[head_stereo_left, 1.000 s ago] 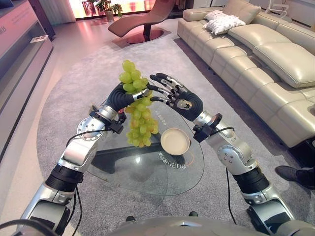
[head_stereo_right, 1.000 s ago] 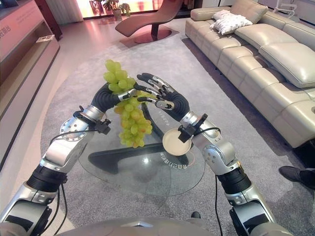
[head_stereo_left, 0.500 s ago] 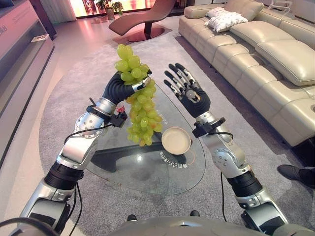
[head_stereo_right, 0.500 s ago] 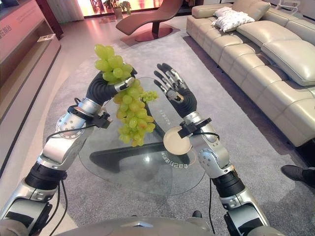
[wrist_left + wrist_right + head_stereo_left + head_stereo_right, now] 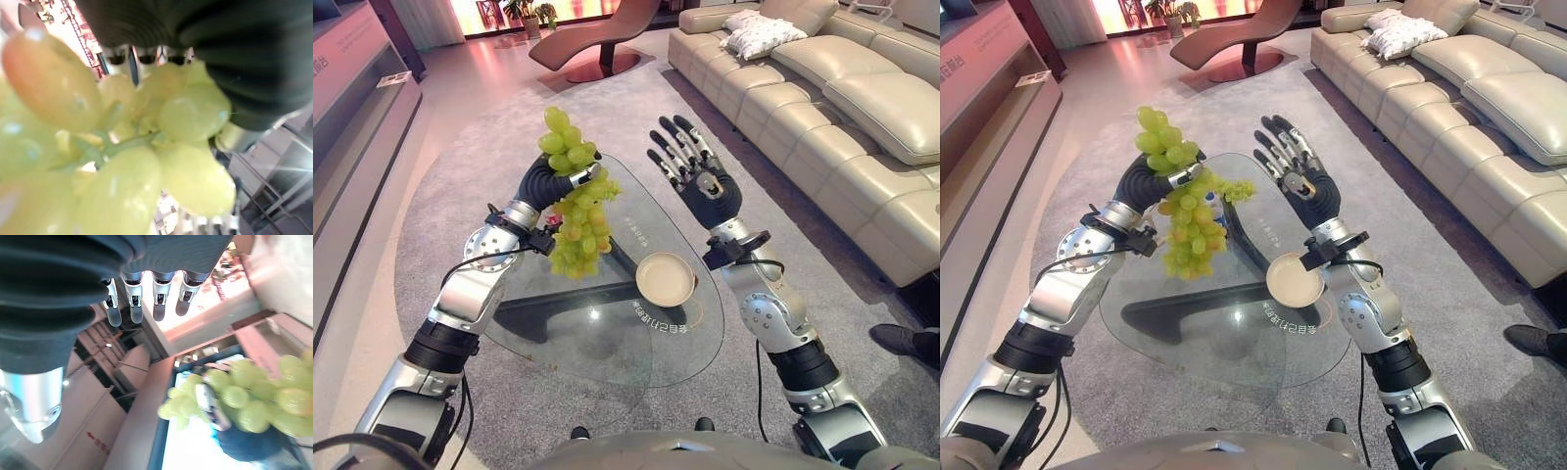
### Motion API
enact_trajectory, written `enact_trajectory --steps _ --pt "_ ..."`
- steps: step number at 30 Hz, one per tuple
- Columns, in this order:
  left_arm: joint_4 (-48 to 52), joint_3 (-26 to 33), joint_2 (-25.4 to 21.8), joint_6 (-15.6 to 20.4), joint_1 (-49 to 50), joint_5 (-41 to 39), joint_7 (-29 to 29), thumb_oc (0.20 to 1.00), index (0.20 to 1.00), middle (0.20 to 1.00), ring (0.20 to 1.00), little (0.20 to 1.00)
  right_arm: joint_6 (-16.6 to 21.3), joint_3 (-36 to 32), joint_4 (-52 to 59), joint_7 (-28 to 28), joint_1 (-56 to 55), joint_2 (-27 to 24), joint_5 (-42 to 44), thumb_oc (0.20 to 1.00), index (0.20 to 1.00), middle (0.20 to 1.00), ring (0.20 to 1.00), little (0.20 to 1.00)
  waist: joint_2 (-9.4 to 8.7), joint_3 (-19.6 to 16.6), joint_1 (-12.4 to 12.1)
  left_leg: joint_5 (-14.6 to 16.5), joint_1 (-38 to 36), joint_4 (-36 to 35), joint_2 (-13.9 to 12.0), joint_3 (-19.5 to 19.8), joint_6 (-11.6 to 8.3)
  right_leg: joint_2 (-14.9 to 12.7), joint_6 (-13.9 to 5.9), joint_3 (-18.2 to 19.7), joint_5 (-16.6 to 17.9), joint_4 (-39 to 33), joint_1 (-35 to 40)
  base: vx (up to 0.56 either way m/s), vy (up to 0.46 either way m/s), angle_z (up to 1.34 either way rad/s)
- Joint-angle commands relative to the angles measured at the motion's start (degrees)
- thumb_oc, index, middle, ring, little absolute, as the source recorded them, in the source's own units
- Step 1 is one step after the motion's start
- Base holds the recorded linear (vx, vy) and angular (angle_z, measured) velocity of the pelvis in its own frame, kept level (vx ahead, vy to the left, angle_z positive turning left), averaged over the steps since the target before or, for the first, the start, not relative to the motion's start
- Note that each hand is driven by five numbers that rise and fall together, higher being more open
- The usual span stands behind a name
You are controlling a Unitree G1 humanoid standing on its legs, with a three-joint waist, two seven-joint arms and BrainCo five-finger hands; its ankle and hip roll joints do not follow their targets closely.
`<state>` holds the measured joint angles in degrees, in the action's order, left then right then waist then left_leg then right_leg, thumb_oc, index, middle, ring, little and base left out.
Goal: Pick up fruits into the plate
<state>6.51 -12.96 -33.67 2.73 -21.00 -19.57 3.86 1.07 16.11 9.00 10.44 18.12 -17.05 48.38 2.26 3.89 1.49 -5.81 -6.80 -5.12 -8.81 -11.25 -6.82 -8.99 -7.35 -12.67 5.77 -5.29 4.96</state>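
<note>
Glass bench (image 5: 607, 343) below: my left hand (image 5: 548, 181) clenches the grapes (image 5: 576, 220) aloft to carry them plateward (image 5: 665, 279); right hand (image 5: 700, 176) splayed, released.

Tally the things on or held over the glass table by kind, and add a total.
Bunch of green grapes, held in the left hand: 1
Plate on the glass table: 1
Bottle on the glass table: 1
Total: 3
</note>
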Motion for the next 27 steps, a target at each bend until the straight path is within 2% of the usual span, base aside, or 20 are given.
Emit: enact_trajectory --steps 1,4,6,9,17,21,22,27 --pt "3.2 1.6 -2.5 5.6 -10.1 0.1 -1.3 0.200 0.200 0.200 0.200 0.200 -4.5 1.1 1.1 3.0 3.3 0.0 3.0 1.000 1.000 1.000 1.000 1.000 -1.93 -0.5 -0.1 6.1 -0.6 1.7 -0.6 -0.5 0.30 -2.5 -1.37 -1.7 -5.6 2.8 2.7 0.00 0.000 0.00" --pt "4.2 0.6 -2.9 5.4 -11.6 -0.1 -1.9 0.200 0.200 0.200 0.200 0.200 -5.1 2.5 0.4 2.9 3.3 -0.7 2.6 1.000 1.000 1.000 1.000 1.000 -2.04 -0.6 -0.1 6.1 -0.6 1.8 -0.6 -0.4 0.19 -2.5 -1.38 -1.6 -5.7 2.8 2.7 0.01 -0.012 0.04" --pt "4.6 0.2 -3.1 5.6 -12.4 -0.2 -1.6 0.200 0.200 0.200 0.200 0.200 -6.7 2.8 -0.1 1.5 3.1 -1.1 2.0 1.000 1.000 1.000 1.000 1.000 -2.05 -0.7 0.1 6.1 -0.5 1.8 -0.7 -0.3 0.15 -2.4 -1.39 -1.5 -5.8 2.9 2.6 0.00 -0.003 0.02" --pt "6.2 -0.7 -3.5 4.0 -13.9 -0.4 -1.6 0.200 0.200 0.200 0.200 0.200 -9.5 3.6 -2.6 1.4 2.7 -1.5 0.9 1.000 1.000 1.000 1.000 1.000 -2.05 -0.6 0.2 6.0 -0.5 1.7 -0.6 -0.3 0.20 -2.4 -1.42 -1.3 -5.8 3.0 2.6 0.00 0.000 0.00" --pt "7.3 -3.2 -5.1 1.6 -17.0 -2.5 -0.1 0.200 0.200 0.200 0.200 0.200 -16.6 7.8 -8.0 5.8 3.0 -3.6 -2.8 1.000 1.000 1.000 1.000 1.000 -2.56 -0.5 0.0 5.9 -0.6 1.5 -0.5 -0.1 0.23 -2.2 -1.34 -1.4 -5.8 2.9 2.8 0.00 0.000 0.00" --pt "7.7 -4.5 -4.7 0.6 -17.8 -3.6 0.4 0.200 0.200 0.200 0.200 0.200 -18.3 10.0 -9.3 7.9 3.9 -4.1 -4.8 1.000 1.000 1.000 1.000 1.000 -2.75 -0.3 0.0 5.8 -0.8 1.5 -0.5 -0.1 0.27 -2.2 -1.31 -1.4 -5.7 2.9 2.8 0.00 0.000 0.00" --pt "7.9 -5.7 -3.5 -0.6 -18.0 -4.7 1.9 0.200 0.200 0.200 0.200 0.200 -19.7 12.4 -9.8 10.1 5.1 -4.2 -6.7 1.000 1.000 1.000 1.000 1.000 -2.97 -0.2 -0.1 5.9 -0.9 1.5 -0.4 0.1 0.35 -2.0 -1.21 -1.2 -5.7 2.9 3.0 0.00 0.000 0.00" --pt "7.8 -8.7 -0.9 -2.6 -17.8 -3.2 4.5 0.200 0.200 0.200 0.200 0.200 -21.6 15.5 -9.5 13.2 7.0 -4.1 -9.4 1.000 1.000 1.000 1.000 1.000 -3.28 -0.1 0.0 6.0 -1.2 1.6 -0.3 0.3 0.53 -1.9 -1.18 -0.7 -5.6 2.7 3.2 0.00 0.000 0.00"
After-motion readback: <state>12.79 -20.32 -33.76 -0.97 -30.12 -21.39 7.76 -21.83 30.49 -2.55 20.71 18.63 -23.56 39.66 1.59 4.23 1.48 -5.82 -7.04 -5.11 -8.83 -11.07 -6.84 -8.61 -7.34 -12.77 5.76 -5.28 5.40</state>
